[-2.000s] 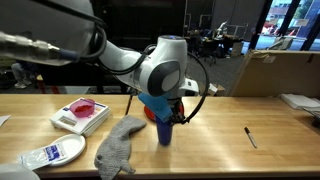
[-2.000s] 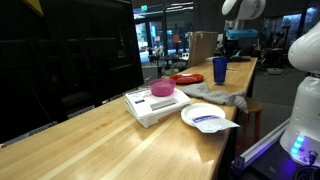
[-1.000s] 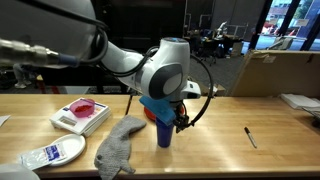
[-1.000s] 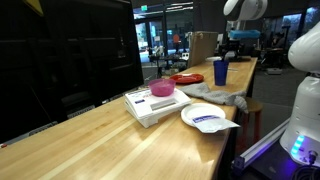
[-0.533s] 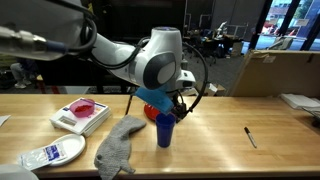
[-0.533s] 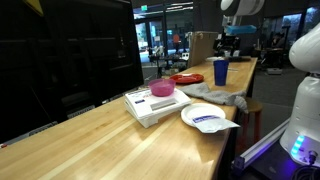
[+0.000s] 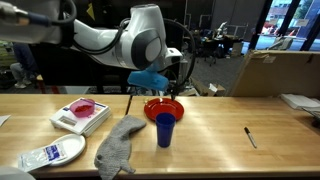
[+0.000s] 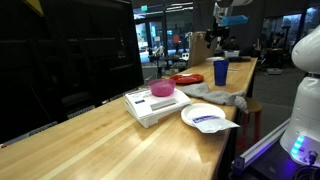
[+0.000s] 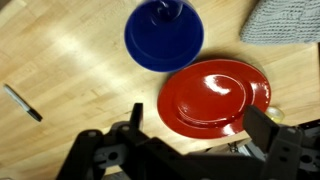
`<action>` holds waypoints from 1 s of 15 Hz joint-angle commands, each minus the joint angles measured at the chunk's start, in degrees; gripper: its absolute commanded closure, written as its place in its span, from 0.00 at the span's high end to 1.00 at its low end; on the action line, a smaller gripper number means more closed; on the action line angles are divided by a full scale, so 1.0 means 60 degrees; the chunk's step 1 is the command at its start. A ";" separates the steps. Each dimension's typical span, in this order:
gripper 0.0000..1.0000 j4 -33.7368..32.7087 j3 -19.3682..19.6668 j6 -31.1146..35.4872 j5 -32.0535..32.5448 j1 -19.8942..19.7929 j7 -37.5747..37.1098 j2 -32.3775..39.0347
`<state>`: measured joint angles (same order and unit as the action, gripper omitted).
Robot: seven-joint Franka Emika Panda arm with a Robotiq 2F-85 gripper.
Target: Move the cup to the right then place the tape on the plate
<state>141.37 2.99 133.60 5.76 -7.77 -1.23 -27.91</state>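
gripper (image 9: pixel 197 128) lifted clear of cup (image 7: pixel 165 130), fingers apart

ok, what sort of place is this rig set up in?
Probably a robotics lab or workshop: a long wooden workbench, my own white arm standing beside it, and cluttered desks plus a large cardboard box in the background.

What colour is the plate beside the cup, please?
The plate is glossy red, clearest in the wrist view.
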 commanded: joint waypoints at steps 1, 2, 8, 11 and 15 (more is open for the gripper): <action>1.00 -0.0319 -0.0126 0.0317 -0.0037 0.0777 0.1007 0.0164; 1.00 -0.0367 -0.0126 0.0487 -0.0119 0.1027 0.1328 0.0246; 1.00 -0.0313 -0.0121 0.0515 -0.0909 0.1958 0.2375 0.0436; 1.00 -0.0356 -0.0097 0.0515 -0.0981 0.2100 0.2589 0.0549; 1.00 -0.0316 -0.0034 0.0502 -0.1071 0.2086 0.2623 0.0546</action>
<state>139.56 3.07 136.71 -0.51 5.04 14.41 -24.66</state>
